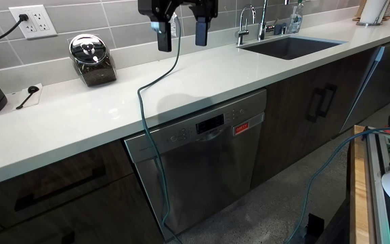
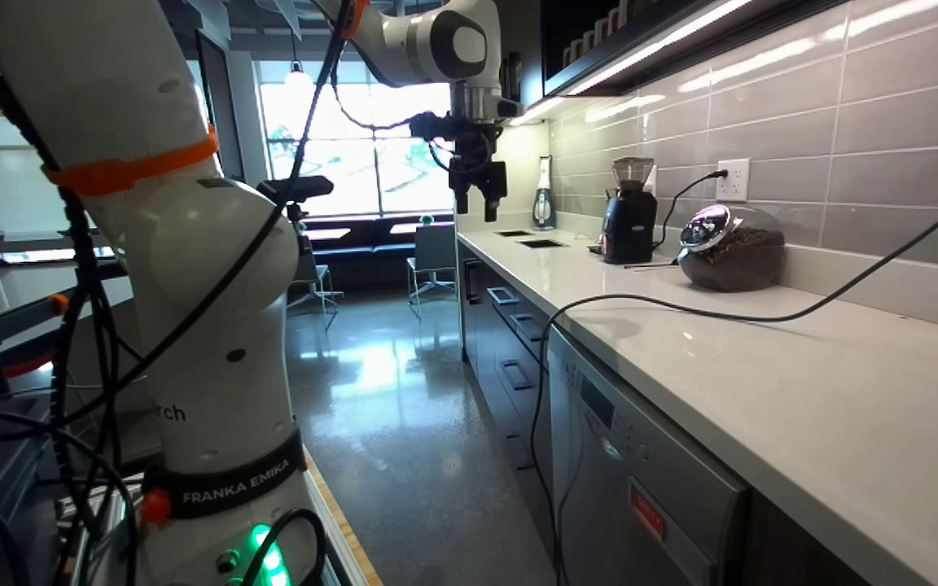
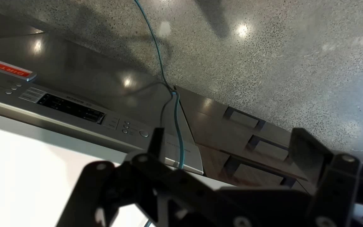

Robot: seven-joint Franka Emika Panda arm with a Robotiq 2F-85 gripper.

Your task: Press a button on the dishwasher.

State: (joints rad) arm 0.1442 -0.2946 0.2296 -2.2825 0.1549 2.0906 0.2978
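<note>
Above dishwasher, counter along tiled wall

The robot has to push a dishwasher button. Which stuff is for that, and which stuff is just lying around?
For the job:
dishwasher
its control buttons
open gripper

Just there:
coffee grinder
jar of coffee beans
small black utensil
paper towel roll
red DIRTY sign, on the dishwasher

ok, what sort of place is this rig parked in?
A kitchen, most likely; home or office, I can't say for sure. Giveaways: the dishwasher built in under a countertop, the sink set into that countertop, and, in an exterior view, what looks like a coffee grinder.
</note>
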